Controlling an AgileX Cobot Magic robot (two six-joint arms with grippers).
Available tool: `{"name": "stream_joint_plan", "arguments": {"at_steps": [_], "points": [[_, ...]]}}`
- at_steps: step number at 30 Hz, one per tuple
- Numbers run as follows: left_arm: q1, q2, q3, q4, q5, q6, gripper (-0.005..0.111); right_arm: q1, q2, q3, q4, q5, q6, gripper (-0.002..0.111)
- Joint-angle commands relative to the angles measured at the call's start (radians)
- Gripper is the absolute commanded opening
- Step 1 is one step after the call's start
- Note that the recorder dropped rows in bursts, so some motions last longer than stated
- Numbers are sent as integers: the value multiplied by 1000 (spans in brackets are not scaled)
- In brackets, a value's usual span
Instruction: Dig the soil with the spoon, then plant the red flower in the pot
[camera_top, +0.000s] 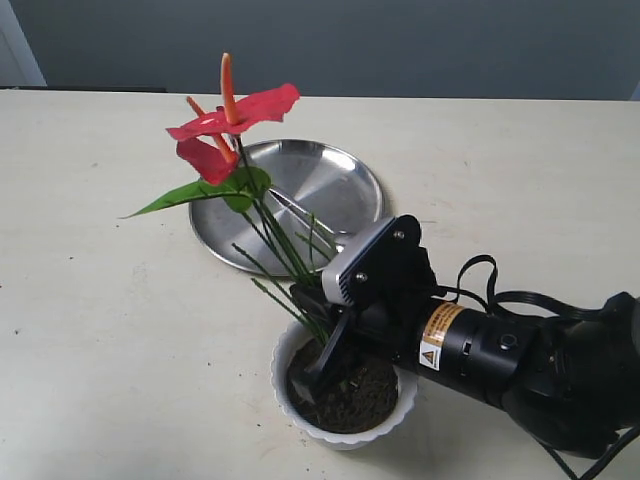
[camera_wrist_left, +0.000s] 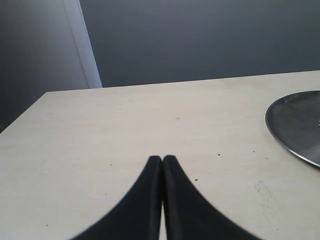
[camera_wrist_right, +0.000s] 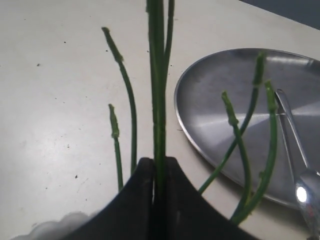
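The red flower (camera_top: 232, 122) leans up and left out of the white pot (camera_top: 345, 430), which holds dark soil (camera_top: 357, 396). My right gripper (camera_top: 322, 342) is shut on the flower's green stems (camera_wrist_right: 159, 100) just above the soil, at the pot's rim. Behind the pot, the spoon (camera_top: 305, 214) lies in the steel plate (camera_top: 330, 180); the right wrist view shows the spoon (camera_wrist_right: 300, 165) on the plate (camera_wrist_right: 235, 115) too. My left gripper (camera_wrist_left: 162, 161) is shut on nothing over bare table and is out of the exterior view.
The steel plate's edge (camera_wrist_left: 295, 125) also shows in the left wrist view. The table (camera_top: 100, 320) is pale beige, with small soil crumbs (camera_wrist_left: 220, 154) scattered on it. A black cable (camera_top: 500, 290) trails behind the right arm.
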Motion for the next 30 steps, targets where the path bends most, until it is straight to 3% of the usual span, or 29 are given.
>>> {"name": "stream_joint_plan", "arguments": {"at_steps": [1, 14, 16, 21, 30], "points": [[-7, -5, -4, -8, -1, -2, 0, 0, 7, 9, 7, -5, -23, -1], [-7, -5, -4, -8, -4, -2, 0, 0, -68, 9, 9, 96, -23, -1], [-7, -5, -4, -8, -2, -2, 0, 0, -68, 9, 1, 102, -23, 5], [-7, -5, -4, -8, -2, -2, 0, 0, -68, 9, -1, 102, -23, 36], [-7, -5, -4, -8, -2, -2, 0, 0, -68, 9, -1, 99, 6, 38]]}}
